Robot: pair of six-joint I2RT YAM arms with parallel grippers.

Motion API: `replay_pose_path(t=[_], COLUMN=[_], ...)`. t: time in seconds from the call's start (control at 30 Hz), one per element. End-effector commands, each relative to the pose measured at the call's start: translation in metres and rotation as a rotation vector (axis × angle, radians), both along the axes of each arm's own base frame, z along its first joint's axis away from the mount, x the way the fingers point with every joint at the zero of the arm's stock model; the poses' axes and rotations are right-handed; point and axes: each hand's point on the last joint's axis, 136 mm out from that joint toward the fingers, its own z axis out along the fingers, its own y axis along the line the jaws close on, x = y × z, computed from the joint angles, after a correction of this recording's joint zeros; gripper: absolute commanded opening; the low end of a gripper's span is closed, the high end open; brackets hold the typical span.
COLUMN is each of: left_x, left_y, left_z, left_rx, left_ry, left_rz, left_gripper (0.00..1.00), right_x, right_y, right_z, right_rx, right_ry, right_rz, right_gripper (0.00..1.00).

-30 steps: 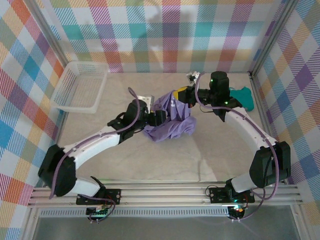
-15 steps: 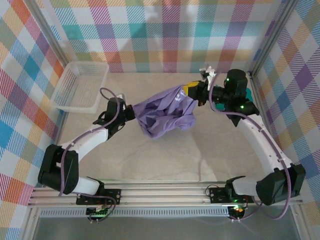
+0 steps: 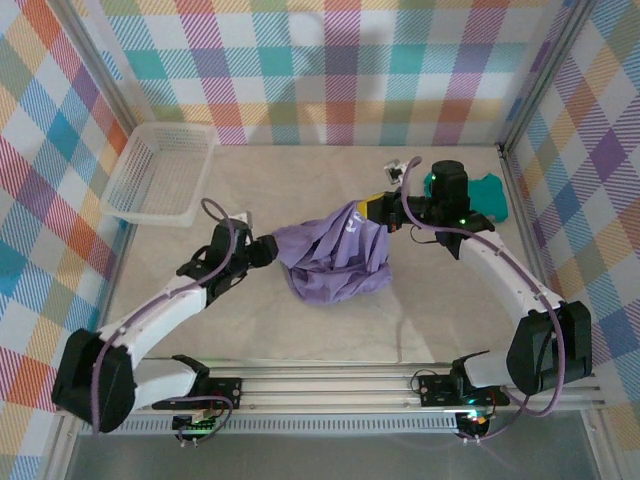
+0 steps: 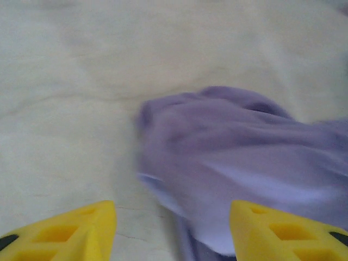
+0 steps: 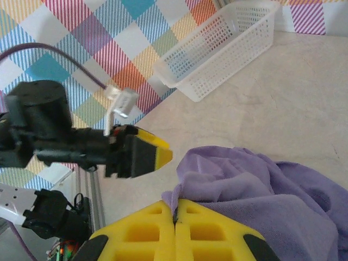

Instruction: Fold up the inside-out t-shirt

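Table (image 3: 300, 320): pale, marbled surface between plaid walls.

Inside-out t-shirt (image 3: 335, 255): a lavender bundle at mid-table, between the two arms. It is crumpled, not laid flat. The upper right corner is drawn up toward the right arm, and the bulk sags onto the table below and left of that corner.

Basket (image 3: 152, 214): white plastic mesh, in the far left corner, well apart from the shirt.

Teal garment (image 3: 490, 192): small, at the far right by the wall, partly behind the right arm.

Right gripper (image 3: 380, 207): yellow fingers pressed together. In the right wrist view the purple cloth's edge goes in at their tips, so it is pinching the shirt's upper corner.

Left gripper (image 3: 266, 249): just beside the shirt's left edge. In the left wrist view its yellow fingers (image 4: 81, 231) stand apart with nothing clamped. Cloth lies ahead of them and toward the right finger, over bare table. The view is blurred.
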Motion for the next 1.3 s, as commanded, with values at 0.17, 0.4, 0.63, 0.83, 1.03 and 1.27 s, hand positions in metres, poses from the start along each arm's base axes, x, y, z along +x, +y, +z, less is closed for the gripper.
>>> replay_pose_path(t=[0.17, 0.4, 0.63, 0.83, 1.03, 1.27], left_x=[-0.050, -0.030, -0.003, 0.011, 0.020, 0.024], left_y=[-0.115, -0.126, -0.117, -0.113, -0.111, -0.135], left_z=[0.035, 0.010, -0.010, -0.015, -0.013, -0.019], left_rx=[-0.080, 0.012, 0.141, 0.192, 0.220, 0.144], left_ry=[-0.105, -0.065, -0.049, -0.052, -0.072, -0.045], left_rz=[-0.526, -0.537, -0.469, -0.449, -0.440, -0.527], left_gripper=[0.50, 0.53, 0.54, 0.54, 0.55, 0.22], right_x=[0.003, 0.005, 0.005, 0.005, 0.005, 0.019], right_y=[0.003, 0.004, 0.004, 0.004, 0.004, 0.008], right_z=[0.021, 0.027, 0.026, 0.025, 0.022, 0.030], right_rx=[0.036, 0.036, 0.027, 0.022, 0.014, 0.043], right_ry=[-0.023, -0.035, -0.039, -0.039, -0.033, -0.025], right_rz=[0.015, 0.016, 0.019, 0.021, 0.022, 0.006], right_gripper=[0.00, 0.00, 0.00, 0.00, 0.00, 0.00])
